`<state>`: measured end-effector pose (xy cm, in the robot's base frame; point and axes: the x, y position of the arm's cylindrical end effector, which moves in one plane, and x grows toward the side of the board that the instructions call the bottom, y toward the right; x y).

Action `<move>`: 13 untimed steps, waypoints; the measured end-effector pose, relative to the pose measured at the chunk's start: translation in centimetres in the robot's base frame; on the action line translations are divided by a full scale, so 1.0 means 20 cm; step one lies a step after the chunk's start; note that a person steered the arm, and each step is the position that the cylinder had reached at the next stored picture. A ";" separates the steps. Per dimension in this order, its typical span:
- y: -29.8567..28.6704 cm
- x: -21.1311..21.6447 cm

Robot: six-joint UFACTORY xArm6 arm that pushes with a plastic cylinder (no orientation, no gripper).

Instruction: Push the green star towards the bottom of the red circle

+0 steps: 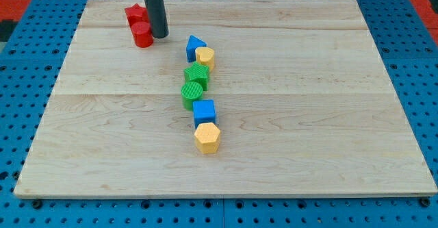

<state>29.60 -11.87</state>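
The green star (197,75) lies near the board's middle, just above a green round block (192,93). The red circle (142,34) sits near the view's top left, with a red star-shaped block (135,14) right behind it. My tip (160,35) rests on the board just to the right of the red circle, close to it or touching it. The green star is well down and to the right of my tip.
A blue triangle (195,46) and a yellow block (205,56) sit just above the green star. A blue cube (204,110) and a yellow hexagon (207,137) lie below the green round block. The wooden board (328,118) sits on a blue pegboard.
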 end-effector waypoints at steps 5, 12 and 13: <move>0.13 0.24; 1.09 0.43; 0.99 0.59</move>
<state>41.39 8.02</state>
